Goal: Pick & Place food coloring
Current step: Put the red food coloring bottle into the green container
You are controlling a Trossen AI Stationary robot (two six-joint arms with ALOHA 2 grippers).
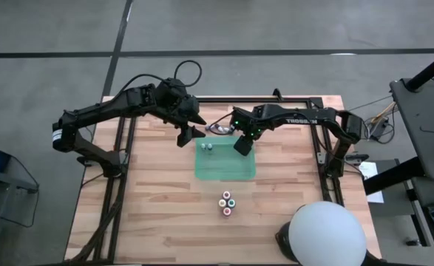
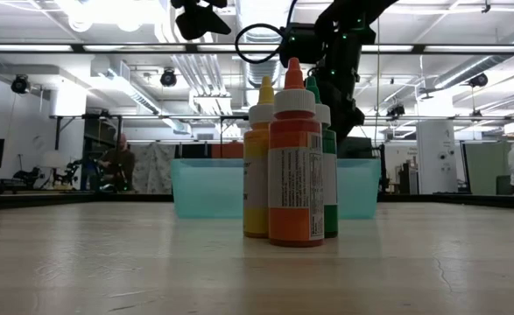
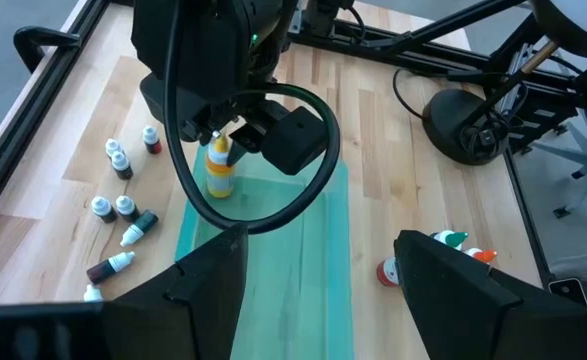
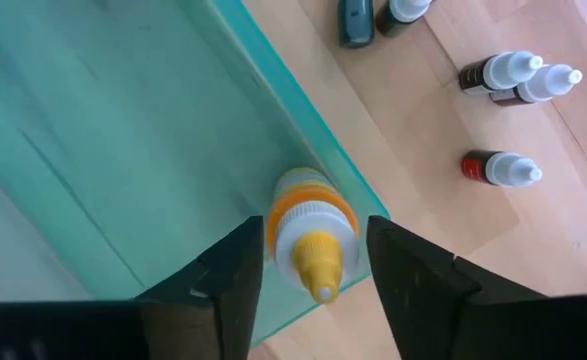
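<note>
The right arm [image 1: 294, 116] has white letters on its side, just behind the right gripper [image 1: 243, 144]; they look like "TROSSEN". The orange bottle [image 2: 295, 166] has a label with small print, too tiny to read.

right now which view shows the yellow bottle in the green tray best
The right wrist view: the yellow bottle fills it between the right arm's jaws. The left wrist view shows it smaller; the high and low views don't clearly show it.
</note>
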